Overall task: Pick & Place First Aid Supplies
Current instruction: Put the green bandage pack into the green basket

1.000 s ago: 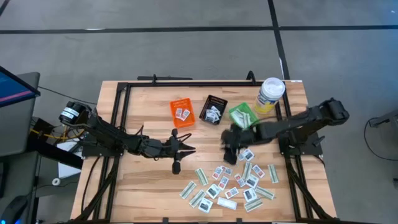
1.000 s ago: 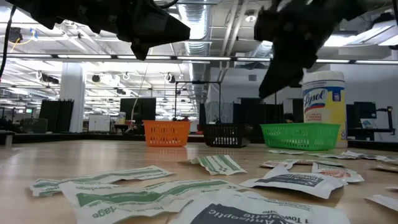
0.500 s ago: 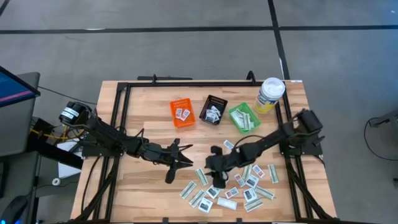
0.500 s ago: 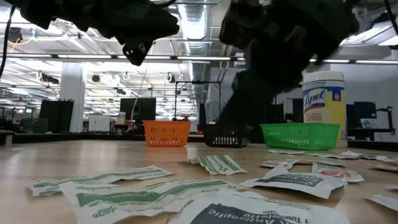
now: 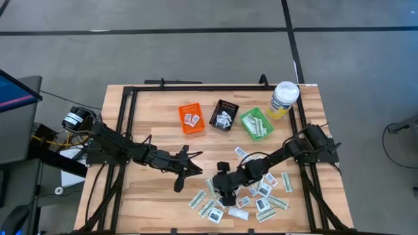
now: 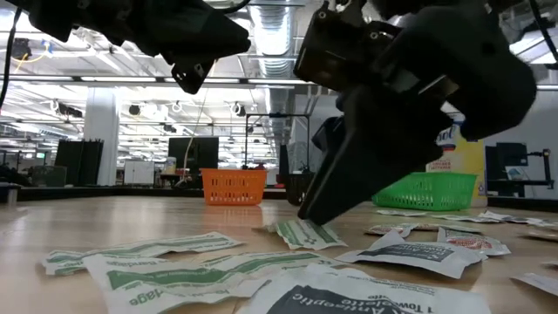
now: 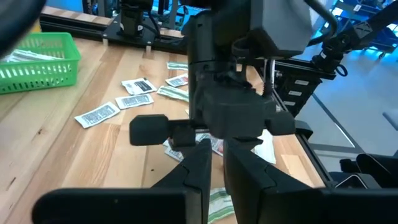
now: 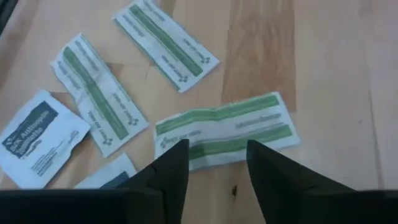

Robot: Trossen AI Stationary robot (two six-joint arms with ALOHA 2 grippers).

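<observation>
The first aid supplies (image 5: 255, 192) lie scattered on the wooden table's near right part: white squarish packets and pale-green strips. My right gripper (image 8: 214, 162) is open and slants down over one green strip packet (image 8: 224, 127) at the pile's left edge, one fingertip to either side of the packet's near edge. The low view shows its fingertips (image 6: 307, 214) right at that packet (image 6: 305, 232). My left gripper (image 5: 196, 171) hovers left of the pile, pointing at the right arm. Its fingers (image 7: 205, 168) stand a narrow gap apart with nothing between them. My right gripper comes down slanting over the green strip packet's near long edge (image 8: 214, 146), fingers apart and across the strip. Whether the fingertips touch the packet I cannot tell. The packet lies flat on the table.
At the table's far middle stand an orange bin (image 5: 191, 119), a black bin (image 5: 225, 115) and a green bin (image 5: 256, 124), each with packets inside. A white-lidded yellow canister (image 5: 284, 99) stands at the far right. A black frame (image 5: 196, 88) runs round the table edge.
My right gripper has swung from beside the green bin toward the table's near edge and left, and come down onto the left edge of the packet pile. My left gripper has turned slightly toward the near edge while staying in place.
</observation>
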